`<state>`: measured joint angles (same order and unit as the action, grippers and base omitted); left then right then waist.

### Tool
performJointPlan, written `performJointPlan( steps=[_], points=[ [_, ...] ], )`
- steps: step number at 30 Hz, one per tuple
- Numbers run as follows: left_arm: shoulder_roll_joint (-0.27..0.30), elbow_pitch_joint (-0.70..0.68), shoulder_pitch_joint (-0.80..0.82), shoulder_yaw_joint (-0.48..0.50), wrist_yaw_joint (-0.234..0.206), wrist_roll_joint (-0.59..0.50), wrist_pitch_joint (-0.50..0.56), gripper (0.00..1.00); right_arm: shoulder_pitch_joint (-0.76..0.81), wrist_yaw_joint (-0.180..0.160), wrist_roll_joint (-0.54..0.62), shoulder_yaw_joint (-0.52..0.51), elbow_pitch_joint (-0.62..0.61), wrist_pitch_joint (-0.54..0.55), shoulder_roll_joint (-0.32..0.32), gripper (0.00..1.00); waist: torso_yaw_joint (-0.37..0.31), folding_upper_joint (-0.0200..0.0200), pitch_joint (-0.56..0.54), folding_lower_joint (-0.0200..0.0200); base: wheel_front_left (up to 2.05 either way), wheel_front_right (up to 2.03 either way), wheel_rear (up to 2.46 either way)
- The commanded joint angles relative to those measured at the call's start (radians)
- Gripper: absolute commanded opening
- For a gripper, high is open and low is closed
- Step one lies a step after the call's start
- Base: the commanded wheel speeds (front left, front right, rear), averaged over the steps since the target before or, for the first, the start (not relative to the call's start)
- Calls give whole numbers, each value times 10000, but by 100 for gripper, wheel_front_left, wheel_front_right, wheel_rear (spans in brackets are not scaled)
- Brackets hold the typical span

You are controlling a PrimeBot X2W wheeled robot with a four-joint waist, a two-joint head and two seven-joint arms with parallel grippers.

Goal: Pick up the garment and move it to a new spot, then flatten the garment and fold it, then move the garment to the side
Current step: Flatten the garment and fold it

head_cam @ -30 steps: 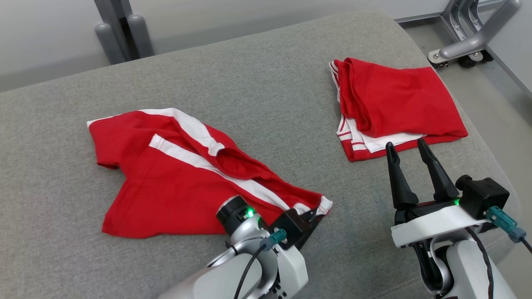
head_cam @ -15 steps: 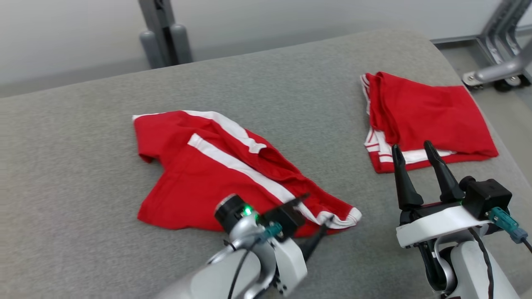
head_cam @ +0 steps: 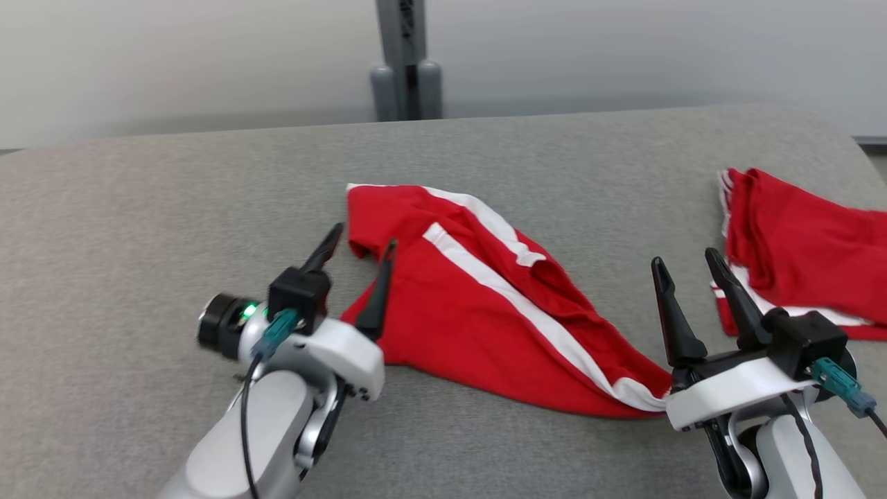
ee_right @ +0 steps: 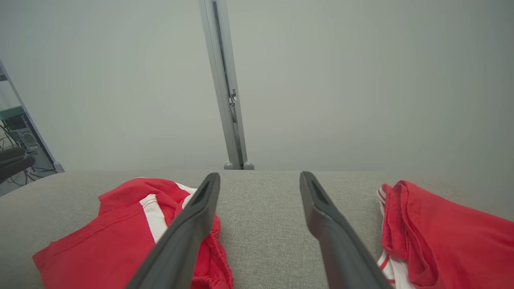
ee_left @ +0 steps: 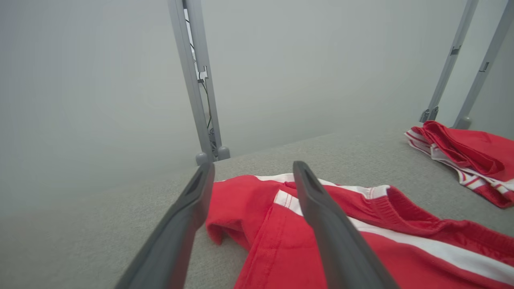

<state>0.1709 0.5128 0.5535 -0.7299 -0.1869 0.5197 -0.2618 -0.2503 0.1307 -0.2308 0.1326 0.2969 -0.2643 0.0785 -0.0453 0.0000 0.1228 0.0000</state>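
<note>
FREE: bare grey cushion [head_cam: 138, 208] left of and in front of the spread red garment [head_cam: 485, 305]; strip between garment and folded red pile [head_cam: 804, 256] | IN THE WAY: right gripper [head_cam: 682, 258] standing in that strip; left gripper [head_cam: 365, 235] at the garment's left edge; grey post [head_cam: 407, 62] behind the far edge

I can make out no readable text, label, brand mark, number or sign anywhere in my head view or either wrist view.
</note>
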Motion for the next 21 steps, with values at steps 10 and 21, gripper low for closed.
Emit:
performJointPlan(
  steps=[10, 21],
  points=[
    [-310, -695, -2463, 2571, 412, -1374, -33, 100, -61, 2, -334, 881, 650, 1, 545, 100, 1338, 0, -218, 0, 0, 0, 0],
    [-976, -285, -2789, 3526, 1240, -2470, -34, 100, -1085, 2, -1297, 2351, 2821, 1, 981, 100, 2175, 0, -4, 0, 0, 0, 0]
  ],
)
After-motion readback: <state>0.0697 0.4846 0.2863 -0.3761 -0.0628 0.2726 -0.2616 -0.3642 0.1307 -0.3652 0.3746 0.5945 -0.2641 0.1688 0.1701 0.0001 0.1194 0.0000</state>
